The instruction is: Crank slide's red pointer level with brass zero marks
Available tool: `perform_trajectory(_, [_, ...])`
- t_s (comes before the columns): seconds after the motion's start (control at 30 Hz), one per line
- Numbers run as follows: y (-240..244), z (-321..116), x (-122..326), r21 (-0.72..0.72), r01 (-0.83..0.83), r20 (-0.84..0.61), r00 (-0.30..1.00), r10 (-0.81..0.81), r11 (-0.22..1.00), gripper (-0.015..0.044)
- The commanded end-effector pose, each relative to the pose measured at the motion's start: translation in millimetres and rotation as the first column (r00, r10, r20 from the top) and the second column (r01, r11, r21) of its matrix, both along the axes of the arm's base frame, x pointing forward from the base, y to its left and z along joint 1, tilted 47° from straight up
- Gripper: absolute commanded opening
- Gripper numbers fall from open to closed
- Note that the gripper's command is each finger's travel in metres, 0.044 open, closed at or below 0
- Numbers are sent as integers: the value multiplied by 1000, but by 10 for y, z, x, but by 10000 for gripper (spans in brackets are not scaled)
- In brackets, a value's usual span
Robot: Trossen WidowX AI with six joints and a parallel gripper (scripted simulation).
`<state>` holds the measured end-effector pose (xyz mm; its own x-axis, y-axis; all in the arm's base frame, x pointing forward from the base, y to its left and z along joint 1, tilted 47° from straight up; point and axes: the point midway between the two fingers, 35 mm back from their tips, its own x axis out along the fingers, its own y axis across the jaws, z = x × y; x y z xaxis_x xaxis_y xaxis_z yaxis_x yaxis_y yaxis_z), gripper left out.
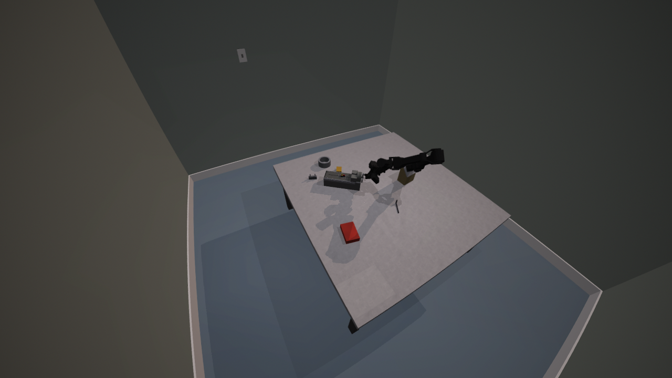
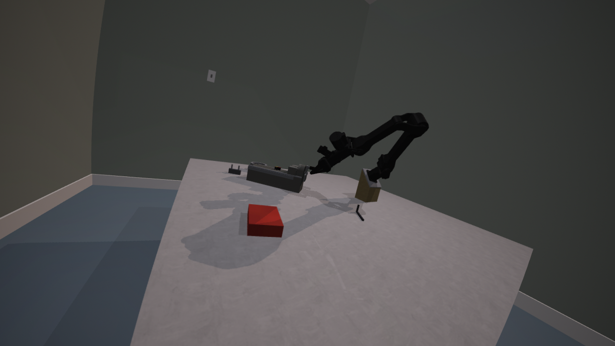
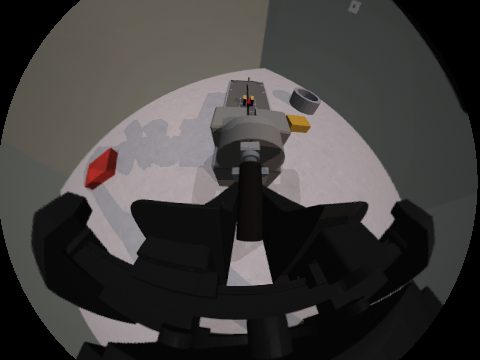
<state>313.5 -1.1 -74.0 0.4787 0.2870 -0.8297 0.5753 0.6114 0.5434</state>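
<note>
The grey machine [image 1: 342, 182] [image 2: 273, 177] [image 3: 250, 131] has a long slide bed and a round crank disc at the end facing my arm. The dark crank handle [image 3: 250, 210] sticks out from the disc towards me. My gripper [image 1: 366, 176] [image 2: 311, 171] [image 3: 246, 187] is shut on the handle, with one finger on each side. The red pointer [image 3: 249, 102] shows on the slide between the two brass marks [image 3: 244, 98]. It looks close to level with them, but it is too small to tell whether it is exact. The fingers and handle hide each other's contact faces.
A red block [image 1: 349, 231] [image 2: 263, 215] [image 3: 101, 167] lies on the table. A yellow block [image 1: 338, 168] [image 3: 298, 124] and a grey ring [image 1: 324, 165] [image 3: 306, 106] are beside the machine. A small two-pin part [image 1: 312, 177] [image 2: 234, 171] stands past its far end. A hex key [image 1: 397, 207] [image 2: 359, 213] lies near my base.
</note>
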Motion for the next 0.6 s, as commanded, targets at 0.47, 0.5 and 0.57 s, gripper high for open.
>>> perform_trajectory(0.47, [-77,-66,-76,-13,18,-14,1000,-18,1000,0])
perform_trajectory(0.5, [-78,-67,-77,-13,18,-14,1000,-18,1000,0])
perform_trajectory(0.57, [-80,-71,-80,-13,18,-14,1000,-18,1000,0])
